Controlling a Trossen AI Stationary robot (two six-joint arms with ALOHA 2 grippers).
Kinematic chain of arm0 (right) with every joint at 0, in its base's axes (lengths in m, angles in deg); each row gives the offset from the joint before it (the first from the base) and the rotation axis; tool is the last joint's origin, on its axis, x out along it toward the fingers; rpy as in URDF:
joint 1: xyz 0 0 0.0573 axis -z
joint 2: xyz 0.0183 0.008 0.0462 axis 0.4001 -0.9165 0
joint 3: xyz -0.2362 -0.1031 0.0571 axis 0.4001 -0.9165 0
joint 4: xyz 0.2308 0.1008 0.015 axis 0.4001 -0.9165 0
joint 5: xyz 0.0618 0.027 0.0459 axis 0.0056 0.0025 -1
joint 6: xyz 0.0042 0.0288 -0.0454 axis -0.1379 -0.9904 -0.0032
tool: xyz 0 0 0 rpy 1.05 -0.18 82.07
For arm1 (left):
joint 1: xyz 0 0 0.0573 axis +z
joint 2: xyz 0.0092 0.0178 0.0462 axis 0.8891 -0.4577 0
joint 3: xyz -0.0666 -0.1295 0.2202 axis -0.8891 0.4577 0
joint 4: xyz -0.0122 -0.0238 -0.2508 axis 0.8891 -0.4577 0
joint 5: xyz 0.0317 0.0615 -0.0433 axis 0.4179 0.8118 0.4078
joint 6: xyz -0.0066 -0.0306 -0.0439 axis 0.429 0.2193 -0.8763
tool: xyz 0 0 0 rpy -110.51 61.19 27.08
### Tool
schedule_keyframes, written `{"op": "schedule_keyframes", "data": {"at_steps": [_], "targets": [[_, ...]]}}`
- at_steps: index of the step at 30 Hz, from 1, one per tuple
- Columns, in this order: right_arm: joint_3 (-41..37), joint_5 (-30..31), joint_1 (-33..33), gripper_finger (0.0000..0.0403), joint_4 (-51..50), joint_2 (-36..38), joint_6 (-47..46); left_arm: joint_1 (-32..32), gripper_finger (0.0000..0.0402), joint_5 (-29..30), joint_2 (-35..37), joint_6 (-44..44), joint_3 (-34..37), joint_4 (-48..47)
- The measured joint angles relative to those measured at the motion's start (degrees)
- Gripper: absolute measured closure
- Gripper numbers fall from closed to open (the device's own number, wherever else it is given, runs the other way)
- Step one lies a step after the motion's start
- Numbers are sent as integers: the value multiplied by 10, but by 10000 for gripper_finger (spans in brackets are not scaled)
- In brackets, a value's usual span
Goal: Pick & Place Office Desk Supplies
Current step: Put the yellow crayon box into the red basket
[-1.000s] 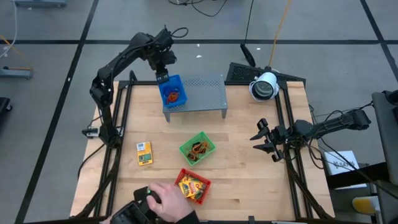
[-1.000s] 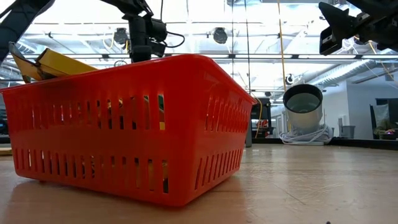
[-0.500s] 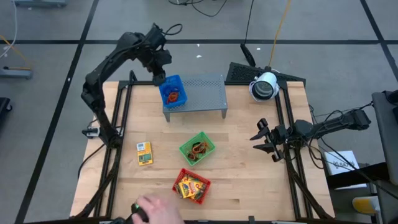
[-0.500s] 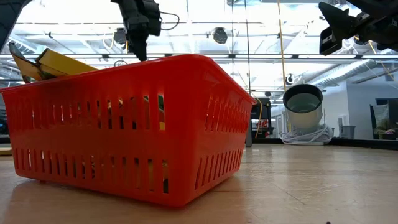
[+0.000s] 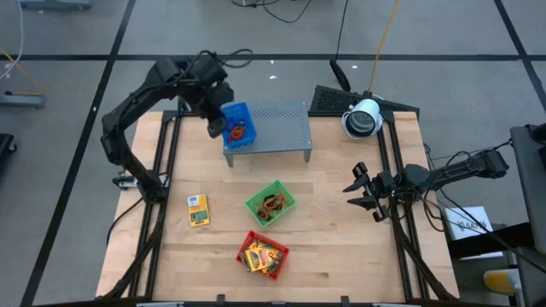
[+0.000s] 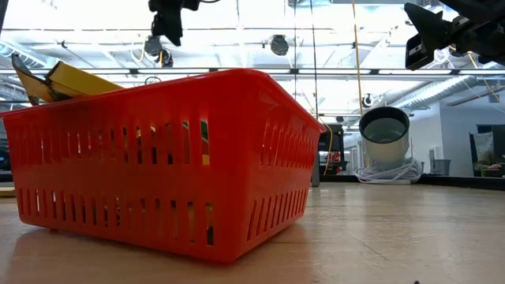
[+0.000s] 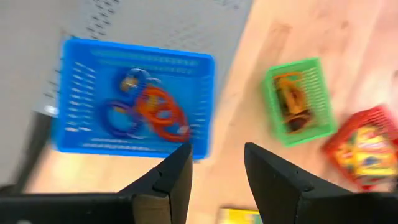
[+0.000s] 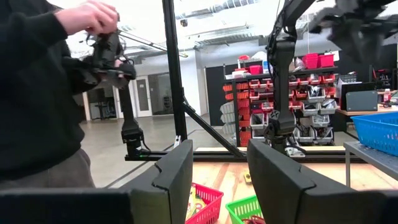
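Evidently left gripper [image 5: 213, 130] has lifted clear of blue tray [image 5: 239, 113], jaws apart, empty; bands [image 7: 155, 112] delivered. Right gripper [image 5: 365, 193] idle, apart.

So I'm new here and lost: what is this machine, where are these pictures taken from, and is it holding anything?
Two robot arms work at a wooden table. One picture looks straight down, one sits at table height, and one camera rides on each wrist. The left hand hovers open and empty beside the blue tray on a grey rack. The right hand waits open at the table's right side. A green tray, a red tray and a yellow packet lie on the wood.
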State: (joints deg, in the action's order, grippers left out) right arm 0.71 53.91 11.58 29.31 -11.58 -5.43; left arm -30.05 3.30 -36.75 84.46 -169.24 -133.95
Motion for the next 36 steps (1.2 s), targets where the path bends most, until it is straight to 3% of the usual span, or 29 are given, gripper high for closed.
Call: {"op": "schedule_keyframes", "data": {"at_steps": [7,16,22,36], "targets": [[0,0,0,261,0,0,0,-80,248,-10,1,-174,15,1],[0,0,0,261,0,0,0,-179,247,-2,50,-290,126,7],[0,0,0,261,0,0,0,-251,247,55,115,-314,212,65],[0,0,0,261,0,0,0,-432,247,90,163,-344,324,110]]}}
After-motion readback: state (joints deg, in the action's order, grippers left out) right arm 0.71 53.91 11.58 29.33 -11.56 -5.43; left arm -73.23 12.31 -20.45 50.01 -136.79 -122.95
